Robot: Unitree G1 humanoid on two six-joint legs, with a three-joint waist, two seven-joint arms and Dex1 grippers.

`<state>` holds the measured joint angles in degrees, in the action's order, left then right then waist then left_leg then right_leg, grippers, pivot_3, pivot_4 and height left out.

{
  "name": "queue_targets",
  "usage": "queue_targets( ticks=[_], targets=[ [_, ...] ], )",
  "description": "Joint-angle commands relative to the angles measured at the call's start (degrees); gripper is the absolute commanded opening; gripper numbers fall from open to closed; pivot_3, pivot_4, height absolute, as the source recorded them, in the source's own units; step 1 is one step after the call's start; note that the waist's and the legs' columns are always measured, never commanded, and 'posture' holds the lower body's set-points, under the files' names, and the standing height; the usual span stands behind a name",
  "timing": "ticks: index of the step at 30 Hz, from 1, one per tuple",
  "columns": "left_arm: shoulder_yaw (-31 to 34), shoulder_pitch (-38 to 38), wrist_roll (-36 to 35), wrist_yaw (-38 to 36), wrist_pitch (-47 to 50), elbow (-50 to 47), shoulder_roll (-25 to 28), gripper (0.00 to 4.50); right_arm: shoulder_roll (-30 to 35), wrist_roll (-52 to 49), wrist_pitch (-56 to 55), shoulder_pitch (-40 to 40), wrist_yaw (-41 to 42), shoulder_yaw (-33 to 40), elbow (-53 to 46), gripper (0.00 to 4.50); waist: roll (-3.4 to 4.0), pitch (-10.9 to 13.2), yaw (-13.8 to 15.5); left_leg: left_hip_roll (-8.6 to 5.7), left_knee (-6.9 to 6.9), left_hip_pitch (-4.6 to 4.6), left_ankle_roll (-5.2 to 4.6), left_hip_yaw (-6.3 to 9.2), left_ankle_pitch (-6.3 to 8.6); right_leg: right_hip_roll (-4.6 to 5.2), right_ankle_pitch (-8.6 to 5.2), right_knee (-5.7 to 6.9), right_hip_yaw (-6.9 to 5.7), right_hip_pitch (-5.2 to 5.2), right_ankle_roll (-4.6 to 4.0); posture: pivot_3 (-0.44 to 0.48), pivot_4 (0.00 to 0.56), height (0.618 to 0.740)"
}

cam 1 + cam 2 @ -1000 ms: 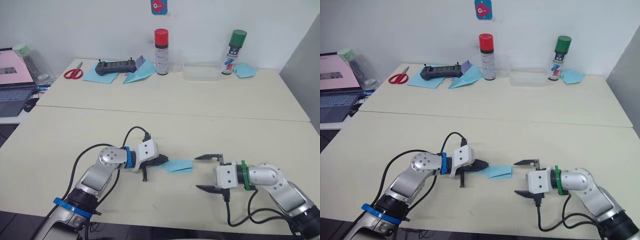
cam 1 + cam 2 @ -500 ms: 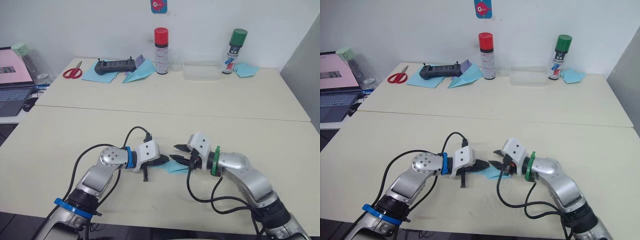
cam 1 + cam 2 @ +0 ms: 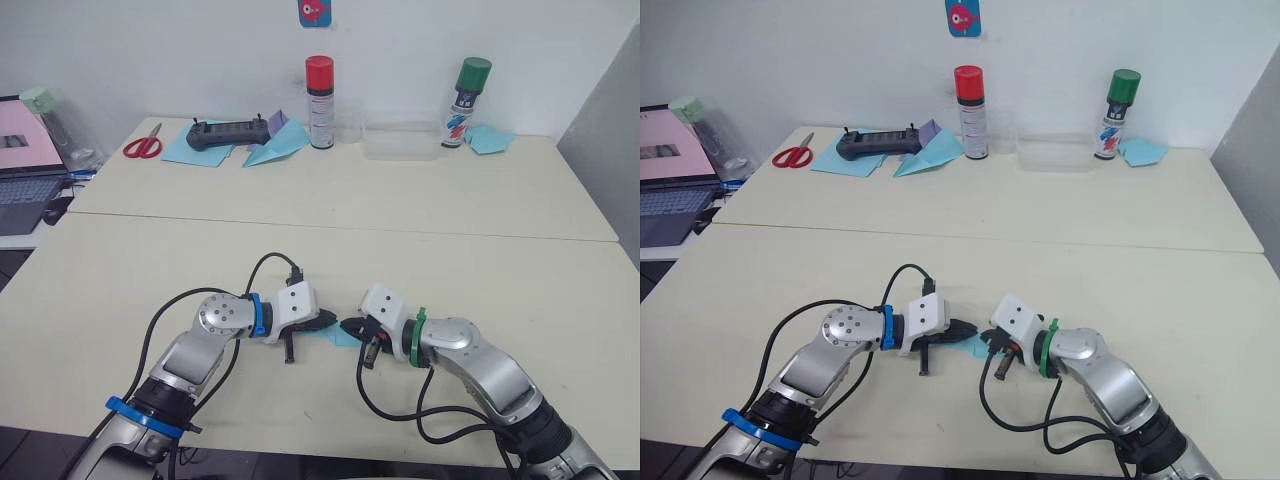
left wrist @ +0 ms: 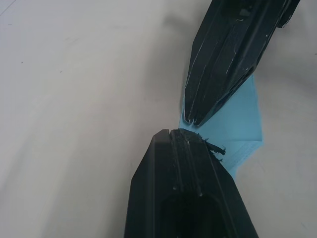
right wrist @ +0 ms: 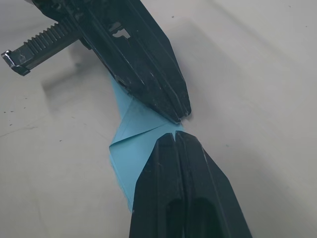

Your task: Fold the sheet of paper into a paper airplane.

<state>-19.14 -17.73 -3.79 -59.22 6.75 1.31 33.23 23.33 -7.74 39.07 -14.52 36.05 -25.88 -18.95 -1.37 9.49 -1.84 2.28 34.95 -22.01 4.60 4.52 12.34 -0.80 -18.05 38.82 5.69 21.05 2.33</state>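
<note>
Change: right gripper (image 3: 352, 327) is closing in from the right, now clamping the sheet of paper (image 5: 130, 145).
Left gripper (image 3: 326, 320): gripping the sheet at nearly the same spot, tip-to-tip.
Meaning: two-handed crease is starting.

My right two-fingered black gripper (image 3: 352, 327) moved from lower right of frame toward centre, fingers wide apart a second ago, now closed tip-to-tip against my left gripper (image 3: 325, 320), covering most of the thin light-blue folded paper sheet (image 5: 130, 148).

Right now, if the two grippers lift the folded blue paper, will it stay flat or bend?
The folded blue paper looks thin, so it will probably sag. Its creases may stiffen it slightly. It seems light, likely sliding on the smooth table.
</note>
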Motion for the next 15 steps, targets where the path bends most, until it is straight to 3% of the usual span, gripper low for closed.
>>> queue_targets(
  ticks=[1,7,15],
  targets=[
    [-3.11,2.37,3.40,-0.79,1.15,2.84,1.07,0.00,1.03,0.91,4.20,2.28,-2.56,2.48,1.29,0.04,0.00,-0.01,0.03,0.00,0.00,-0.01,0.00,0.00,0.00,0.00,0.00,0.00,0.00,0.01,0.00,0.000,0.150,0.740],
    [-3.49,2.80,3.99,-0.88,0.19,3.15,1.41,0.00,-0.23,-1.55,8.61,6.37,-5.67,7.94,0.67,0.04,0.00,-0.09,0.09,-0.01,0.00,-0.03,0.00,0.00,0.00,0.02,0.00,-0.01,0.01,0.02,0.01,0.000,0.150,0.740],
    [-3.72,2.21,3.96,-1.27,0.24,4.03,1.24,0.00,4.57,-3.79,10.55,14.19,-5.87,13.12,-3.06,0.04,0.00,-0.52,0.12,-0.03,-0.02,-0.04,0.01,-0.02,0.01,0.05,-0.20,-0.11,0.02,0.01,-0.29,0.000,0.150,0.740]
  ],
)
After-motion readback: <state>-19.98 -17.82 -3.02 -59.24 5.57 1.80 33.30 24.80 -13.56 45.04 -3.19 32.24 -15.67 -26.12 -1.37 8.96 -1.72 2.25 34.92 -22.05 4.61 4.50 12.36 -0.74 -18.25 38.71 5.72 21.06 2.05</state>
